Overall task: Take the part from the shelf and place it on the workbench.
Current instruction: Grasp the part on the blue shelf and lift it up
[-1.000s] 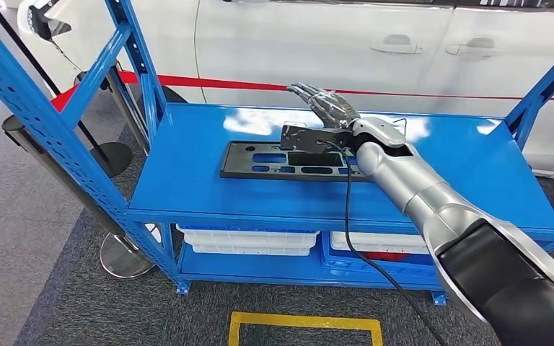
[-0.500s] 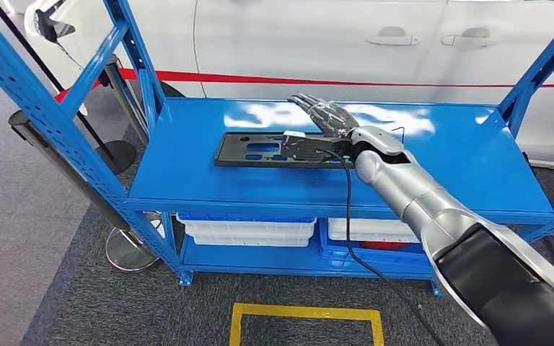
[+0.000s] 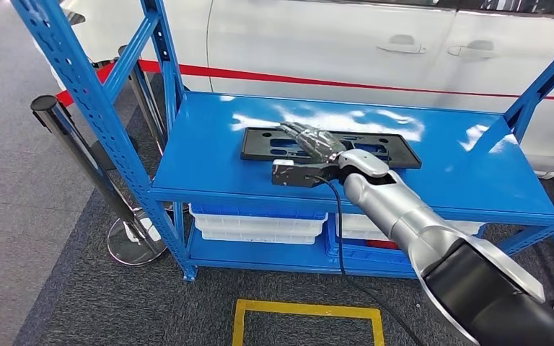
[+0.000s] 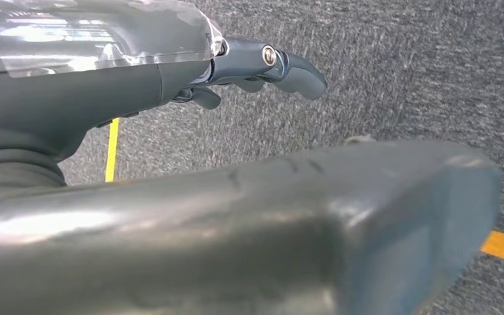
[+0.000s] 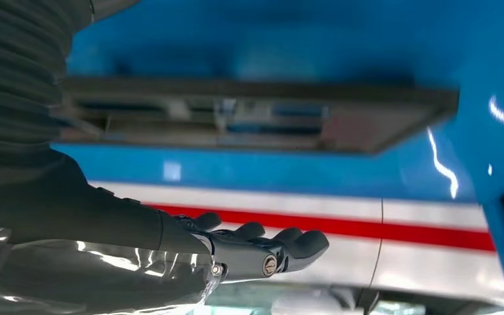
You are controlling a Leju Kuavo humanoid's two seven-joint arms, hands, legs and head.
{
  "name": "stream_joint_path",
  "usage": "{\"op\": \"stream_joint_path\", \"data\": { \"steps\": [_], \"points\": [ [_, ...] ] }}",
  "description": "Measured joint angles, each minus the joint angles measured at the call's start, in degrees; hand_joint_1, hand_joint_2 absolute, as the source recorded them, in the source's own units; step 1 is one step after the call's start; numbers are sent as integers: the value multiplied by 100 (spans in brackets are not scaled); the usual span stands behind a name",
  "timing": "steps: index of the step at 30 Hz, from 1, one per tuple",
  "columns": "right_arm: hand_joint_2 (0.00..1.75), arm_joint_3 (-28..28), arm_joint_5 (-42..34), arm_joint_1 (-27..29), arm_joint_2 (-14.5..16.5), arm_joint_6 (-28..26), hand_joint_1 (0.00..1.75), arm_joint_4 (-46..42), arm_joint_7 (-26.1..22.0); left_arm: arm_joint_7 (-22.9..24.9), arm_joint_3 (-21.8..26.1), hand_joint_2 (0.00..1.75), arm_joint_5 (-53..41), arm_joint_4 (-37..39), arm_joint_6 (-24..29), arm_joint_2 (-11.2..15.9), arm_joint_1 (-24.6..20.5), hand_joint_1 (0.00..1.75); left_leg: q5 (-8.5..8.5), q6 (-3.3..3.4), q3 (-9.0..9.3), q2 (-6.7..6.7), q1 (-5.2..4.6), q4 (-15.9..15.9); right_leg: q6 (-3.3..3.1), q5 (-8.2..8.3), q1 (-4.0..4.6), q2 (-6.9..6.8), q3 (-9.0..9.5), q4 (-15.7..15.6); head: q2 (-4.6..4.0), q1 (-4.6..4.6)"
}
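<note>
Right hand (image 3: 312, 140), fingers extended and apart, hovers over the black part (image 3: 397, 153) lying flat on the blue shelf (image 3: 209, 151); contact is unclear. Left hand (image 4: 262, 65) hangs above carpet, apparently empty, fingers loosely apart.

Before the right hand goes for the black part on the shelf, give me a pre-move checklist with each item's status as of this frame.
1. Black part lying flat on the blue shelf: ok.
2. Right hand positioned over the part: ok, its fingers reach across the part's left half.
3. Right hand free of load: ok, fingers extended and holding nothing in the right wrist view.
4. Hand touching the part: cannot tell; the right wrist view suggests a gap.
5. Cable from the wrist not snagged on the shelf edge: cannot tell.
6. Left hand out of the way: ok, over the floor, holding nothing.
</note>
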Motion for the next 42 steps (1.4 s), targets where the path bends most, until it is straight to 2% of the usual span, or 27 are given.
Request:
{"op": "stream_joint_path", "data": {
  "steps": [3, 5, 7, 9, 10, 11, 31, 35, 42],
  "points": [
    [175, 85, 95, 220, 157, -75, 0, 150, -39, -2, 0, 0, 3, 0, 60, -1, 1, 0, 6, 12, -23, 4, -23, 7, 15, 28, -11, 0, -25, -1, 0, 0],
    [175, 153, 154, 317, 287, -145, 0, 267, -42, -7, 0, 0, 12, 0, 98, -2, 2, 0, 6, 17, -30, 8, -35, 9, 59, 34, -20, -1, -35, -2, 0, 0],
    [175, 198, 173, 400, 409, -208, 0, 366, -42, -13, 0, 0, 38, 0, 119, -1, 1, 0, 3, 22, -40, 15, -46, 15, 193, 37, -37, -1, -41, -6, 0, 0],
    [175, 214, 171, 459, 508, -235, 0, 445, -42, -18, 0, 0, 66, 0, 119, -1, 1, 0, -1, 25, -51, 23, -55, 24, 392, 37, -60, -1, -47, -14, 0, 0],
    [175, 219, 163, 478, 546, -239, 0, 481, -42, -21, 0, 0, 72, 0, 115, -1, 1, 0, -2, 25, -55, 25, -56, 27, 461, 36, -67, -1, -50, -17, 0, 0],
    [175, 222, 152, 492, 574, -242, 0, 514, -42, -24, 0, 0, 76, 0, 112, -1, 1, 0, -3, 24, -57, 26, -57, 28, 502, 35, -70, -1, -54, -16, 0, 0],
    [175, 224, 102, 491, 677, -312, 0, 756, -36, 2, 2, 0, 175, 0, 109, -1, 6, 0, 16, -5, -74, 37, -47, 23, 507, 30, -63, 11, -116, 56, 0, 0],
    [175, 205, 78, 286, 689, -404, 0, 692, 25, -14, 2, 0, 179, 0, 103, -1, 10, 0, 18, -7, -76, 41, -48, 24, 503, 32, -64, 12, -120, 59, 0, 0],
    [175, 111, 46, -235, 667, -226, 0, 658, 132, -50, 2, 0, 159, 0, 19, 1, 23, 0, 22, -12, -76, 42, -48, 25, 501, 34, -63, 13, -123, 60, 0, 0]
  ]
}}
